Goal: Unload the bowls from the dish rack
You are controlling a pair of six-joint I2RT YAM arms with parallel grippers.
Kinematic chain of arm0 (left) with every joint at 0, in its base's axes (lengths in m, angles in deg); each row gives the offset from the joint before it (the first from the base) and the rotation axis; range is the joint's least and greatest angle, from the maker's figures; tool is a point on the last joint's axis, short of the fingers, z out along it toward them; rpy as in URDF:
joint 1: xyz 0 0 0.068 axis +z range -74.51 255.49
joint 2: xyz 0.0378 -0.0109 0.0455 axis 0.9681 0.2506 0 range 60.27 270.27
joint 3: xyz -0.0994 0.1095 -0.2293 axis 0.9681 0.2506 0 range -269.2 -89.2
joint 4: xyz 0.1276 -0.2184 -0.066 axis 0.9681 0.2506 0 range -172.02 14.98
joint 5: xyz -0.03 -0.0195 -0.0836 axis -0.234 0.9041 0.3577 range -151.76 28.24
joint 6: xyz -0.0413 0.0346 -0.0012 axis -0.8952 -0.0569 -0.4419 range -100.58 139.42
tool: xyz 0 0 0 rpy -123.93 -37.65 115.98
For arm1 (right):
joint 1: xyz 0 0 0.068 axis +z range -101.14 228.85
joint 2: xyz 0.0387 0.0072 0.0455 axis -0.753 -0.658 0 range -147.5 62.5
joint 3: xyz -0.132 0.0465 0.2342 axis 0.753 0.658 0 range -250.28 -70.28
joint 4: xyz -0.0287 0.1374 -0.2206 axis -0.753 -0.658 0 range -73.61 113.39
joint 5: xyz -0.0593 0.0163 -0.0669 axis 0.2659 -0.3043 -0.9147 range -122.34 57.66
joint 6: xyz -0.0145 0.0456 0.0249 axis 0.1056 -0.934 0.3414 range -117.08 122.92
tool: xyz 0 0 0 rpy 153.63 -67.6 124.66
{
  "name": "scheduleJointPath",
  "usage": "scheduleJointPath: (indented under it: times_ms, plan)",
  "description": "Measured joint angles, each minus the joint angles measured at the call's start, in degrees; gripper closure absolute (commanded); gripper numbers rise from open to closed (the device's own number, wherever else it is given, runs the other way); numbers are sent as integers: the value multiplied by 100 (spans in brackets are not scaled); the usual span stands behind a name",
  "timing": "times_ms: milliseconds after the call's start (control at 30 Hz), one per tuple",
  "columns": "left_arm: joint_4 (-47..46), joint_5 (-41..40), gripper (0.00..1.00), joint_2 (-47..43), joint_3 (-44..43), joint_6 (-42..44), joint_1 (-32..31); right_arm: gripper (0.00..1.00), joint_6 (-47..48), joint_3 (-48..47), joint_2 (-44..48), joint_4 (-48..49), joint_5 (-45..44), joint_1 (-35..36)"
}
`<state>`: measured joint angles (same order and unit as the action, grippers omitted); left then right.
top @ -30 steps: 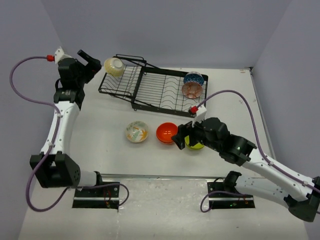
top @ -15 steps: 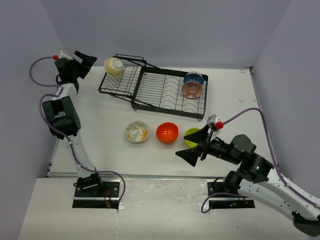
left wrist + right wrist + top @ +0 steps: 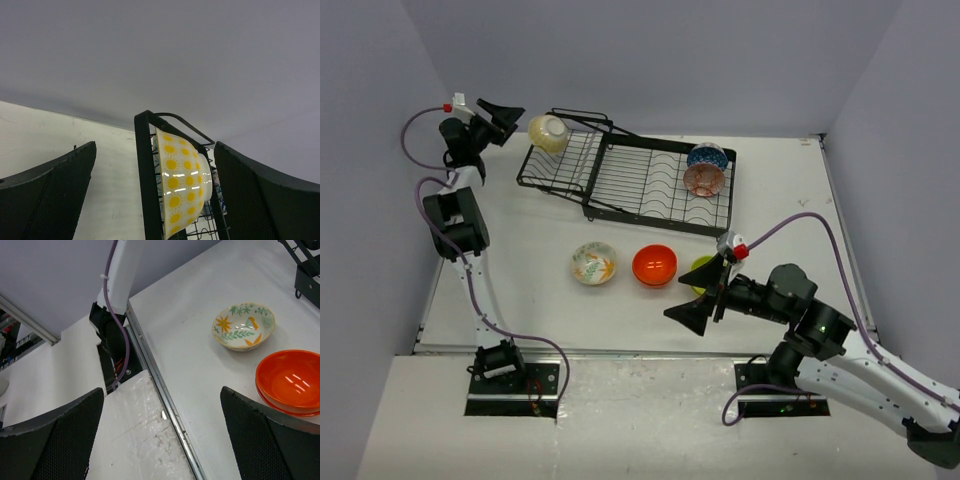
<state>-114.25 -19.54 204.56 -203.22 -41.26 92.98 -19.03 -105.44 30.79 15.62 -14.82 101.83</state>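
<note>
Top external: rack (image 3: 650, 185) at far edge
Left gripper (image 3: 510, 114): spread wide, just beside cream bowl (image 3: 548, 132)
Right gripper (image 3: 688, 315): spread too, holding nothing

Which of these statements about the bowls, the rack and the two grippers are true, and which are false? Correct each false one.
1. The floral bowl, orange bowl and lime green bowl stand on the table, outside the dish rack. True.
2. The right gripper holds the orange bowl. False: it is open and empty, near the table's front edge.
3. The yellow-dotted bowl rests on edge in the rack's smaller section. True.
4. The left gripper is shut on the yellow-dotted bowl. False: it is open, short of the bowl.
5. The rack's large section holds nothing. False: the blue patterned bowl and pinkish bowl sit at its right end.
</note>
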Motion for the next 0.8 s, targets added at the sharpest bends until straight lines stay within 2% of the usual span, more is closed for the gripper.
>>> scheduleJointPath:
  times_ms: [200, 500, 800]
  plan:
    - [-374, 299, 2, 168, -122, -411, 0, 1, 66, 0, -81, 2, -9, 0]
    - [-310, 662, 7, 216, -402, -457, 0, 1, 146, 0, -166, -37, -111, 0]
    - [-22, 754, 7, 251, -468, -472, -35, 1, 192, 0, -236, -42, -166, 0]
